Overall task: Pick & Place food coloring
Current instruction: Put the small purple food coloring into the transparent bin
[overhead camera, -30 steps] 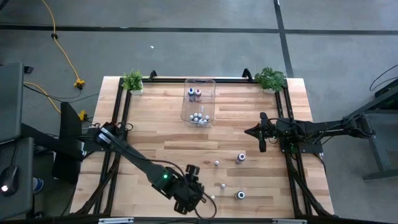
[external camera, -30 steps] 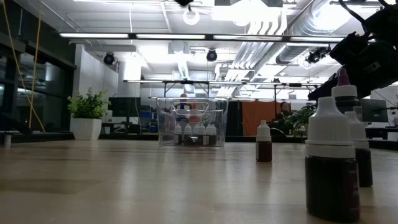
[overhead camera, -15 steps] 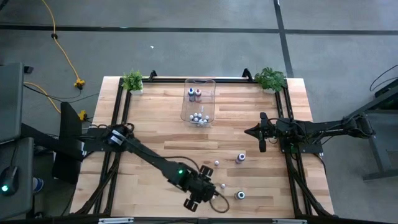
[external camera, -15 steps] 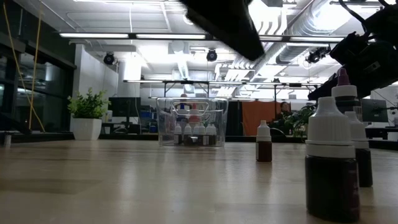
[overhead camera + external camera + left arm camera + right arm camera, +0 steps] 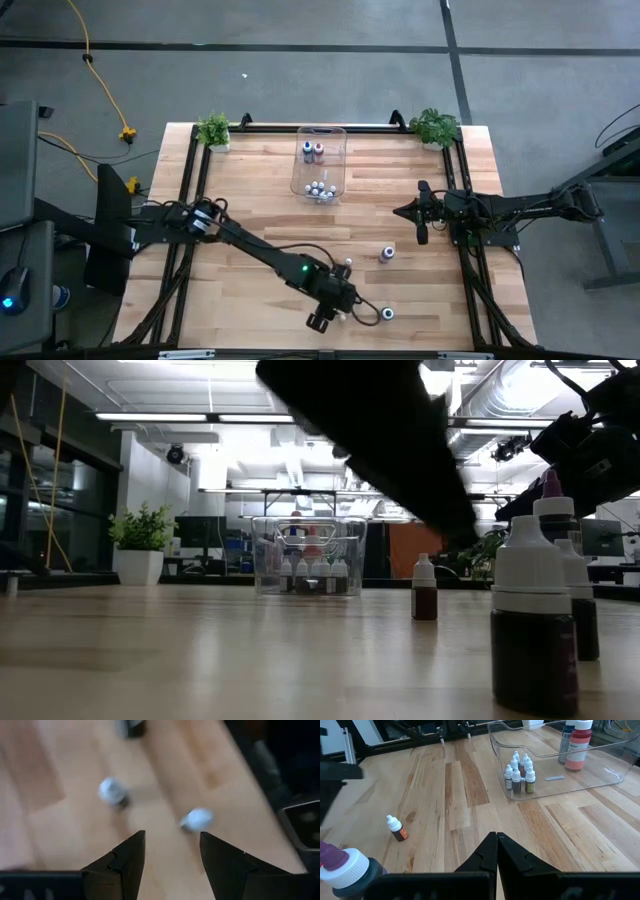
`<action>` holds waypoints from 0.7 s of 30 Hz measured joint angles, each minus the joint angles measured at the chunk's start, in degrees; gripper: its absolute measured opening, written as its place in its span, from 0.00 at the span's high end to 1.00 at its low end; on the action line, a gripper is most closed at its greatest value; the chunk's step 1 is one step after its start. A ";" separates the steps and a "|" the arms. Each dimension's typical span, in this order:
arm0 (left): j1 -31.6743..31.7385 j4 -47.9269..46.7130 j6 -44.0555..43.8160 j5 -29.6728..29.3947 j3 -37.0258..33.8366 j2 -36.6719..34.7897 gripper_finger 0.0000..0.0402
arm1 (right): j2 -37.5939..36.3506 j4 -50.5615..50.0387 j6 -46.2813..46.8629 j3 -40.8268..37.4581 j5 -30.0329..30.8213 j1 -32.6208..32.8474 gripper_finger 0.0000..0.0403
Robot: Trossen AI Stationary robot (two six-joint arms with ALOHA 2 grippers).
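My left end effector (image 5: pixel 322 320) sits low in the high view, just left of centre, at the near edge of the desk (image 5: pixel 250 215). Its fingers (image 5: pixel 125 865) stand apart with nothing between them. In the left wrist view two white-capped bottles lie on the wood just ahead of the tips: one (image 5: pixel 114 791) toward the upper left of that frame, the other (image 5: pixel 197 819) right of centre, close to the right-hand finger. Neither touches the fingers.

In the high view one loose bottle (image 5: pixel 386 314) stands just right of the left end effector, lower centre-right. Another (image 5: pixel 386 254) stands higher, right of centre, and a small one (image 5: pixel 348 262) sits beside the left arm.

The bin (image 5: pixel 320 160) lies at upper centre of the high view, with a cluster of tiny bottles (image 5: pixel 318 188) at its nearer end and two taller ones (image 5: pixel 313 151) at its farther end.

My right end effector (image 5: pixel 421 236) waits right of centre in the high view, well apart from the bin, its fingers (image 5: pixel 496 851) pressed together and holding nothing. In the right wrist view a small brown bottle (image 5: pixel 396 828) lies at left, and a larger white-capped purple one (image 5: pixel 347 868) at lower left.
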 joint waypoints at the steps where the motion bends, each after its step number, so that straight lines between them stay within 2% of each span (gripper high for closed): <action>1: -0.10 1.01 0.50 1.12 0.00 0.00 0.54 | 0.00 -0.01 0.00 0.00 0.00 0.00 1.00; 4: -0.62 2.34 0.90 5.83 0.00 0.00 0.54 | 0.00 0.01 0.00 0.02 0.00 0.00 1.00; 6: -1.03 1.97 1.17 6.64 0.00 0.37 0.54 | 0.00 -0.01 0.00 0.00 0.00 0.01 1.00; 21: -1.60 1.68 3.03 2.38 -0.04 0.57 0.54 | 0.00 -0.01 0.00 0.00 0.00 -0.01 1.00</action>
